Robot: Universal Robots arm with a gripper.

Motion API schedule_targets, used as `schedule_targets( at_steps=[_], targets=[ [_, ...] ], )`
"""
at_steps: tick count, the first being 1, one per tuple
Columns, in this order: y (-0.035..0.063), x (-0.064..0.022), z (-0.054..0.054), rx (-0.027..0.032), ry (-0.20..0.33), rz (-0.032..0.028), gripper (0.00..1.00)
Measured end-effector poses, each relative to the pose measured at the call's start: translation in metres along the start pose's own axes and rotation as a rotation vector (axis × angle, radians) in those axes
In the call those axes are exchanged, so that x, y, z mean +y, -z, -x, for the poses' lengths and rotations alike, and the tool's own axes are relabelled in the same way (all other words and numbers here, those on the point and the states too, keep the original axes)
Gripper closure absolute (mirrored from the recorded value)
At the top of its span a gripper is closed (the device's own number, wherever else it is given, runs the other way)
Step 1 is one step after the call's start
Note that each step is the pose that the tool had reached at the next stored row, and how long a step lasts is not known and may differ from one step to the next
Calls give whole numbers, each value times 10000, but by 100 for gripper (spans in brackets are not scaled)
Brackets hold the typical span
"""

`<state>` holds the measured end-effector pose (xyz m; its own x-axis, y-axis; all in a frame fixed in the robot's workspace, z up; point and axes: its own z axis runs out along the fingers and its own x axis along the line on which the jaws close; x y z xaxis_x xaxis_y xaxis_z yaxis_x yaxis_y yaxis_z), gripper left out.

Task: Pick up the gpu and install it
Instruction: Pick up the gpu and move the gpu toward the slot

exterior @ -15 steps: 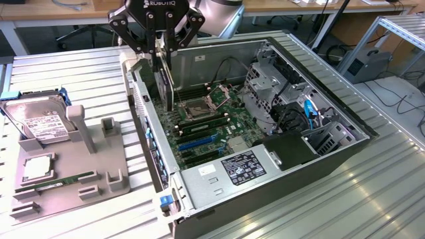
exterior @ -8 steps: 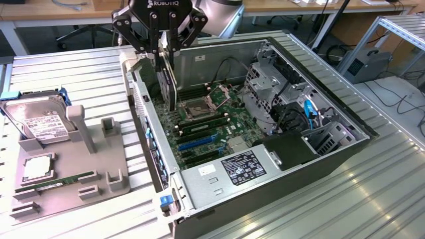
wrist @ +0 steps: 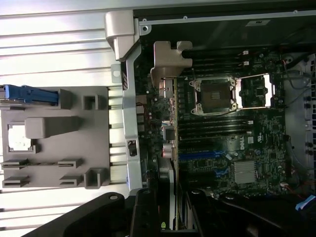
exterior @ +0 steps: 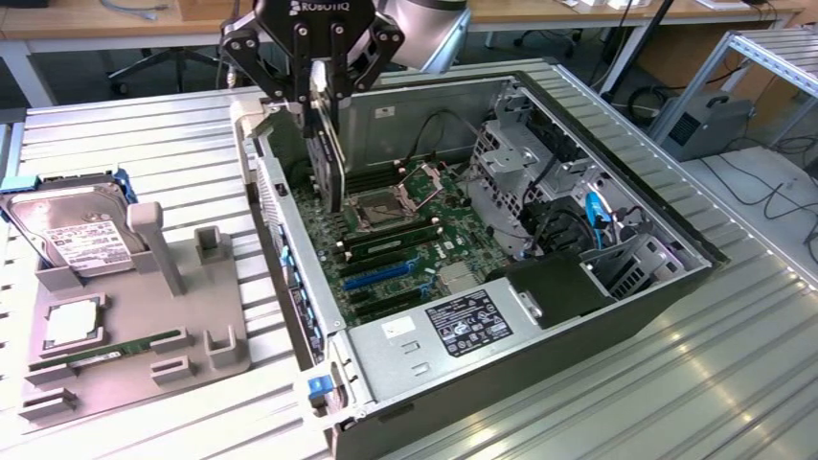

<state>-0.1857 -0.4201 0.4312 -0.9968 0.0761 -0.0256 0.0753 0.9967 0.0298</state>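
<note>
My gripper [exterior: 322,91] is shut on the gpu [exterior: 329,163], a thin dark card that hangs on edge over the open computer case [exterior: 639,297]. The card's lower end is still well above the motherboard [exterior: 409,259], beside the case's rear wall at the exterior view's left. In the wrist view the gpu [wrist: 173,113] appears edge-on, with its silver bracket [wrist: 169,61] at the far end and my gripper [wrist: 173,217] clamped on it. The blue expansion slots [wrist: 202,154] lie beside the card.
A grey parts holder [exterior: 205,345] on the exterior view's left carries a hard drive [exterior: 77,235], a CPU [exterior: 71,324] and a green RAM stick [exterior: 122,347]. Inside the case stand a drive cage [exterior: 511,168], cables and the power supply [exterior: 466,321]. The slatted metal table [exterior: 715,383] surrounds everything.
</note>
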Motion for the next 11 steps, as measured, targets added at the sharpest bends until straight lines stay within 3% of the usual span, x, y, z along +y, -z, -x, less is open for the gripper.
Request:
schedule_targets(
  at_steps=[11],
  targets=[
    [-8,5,66,0,0,-6,73]
  ],
)
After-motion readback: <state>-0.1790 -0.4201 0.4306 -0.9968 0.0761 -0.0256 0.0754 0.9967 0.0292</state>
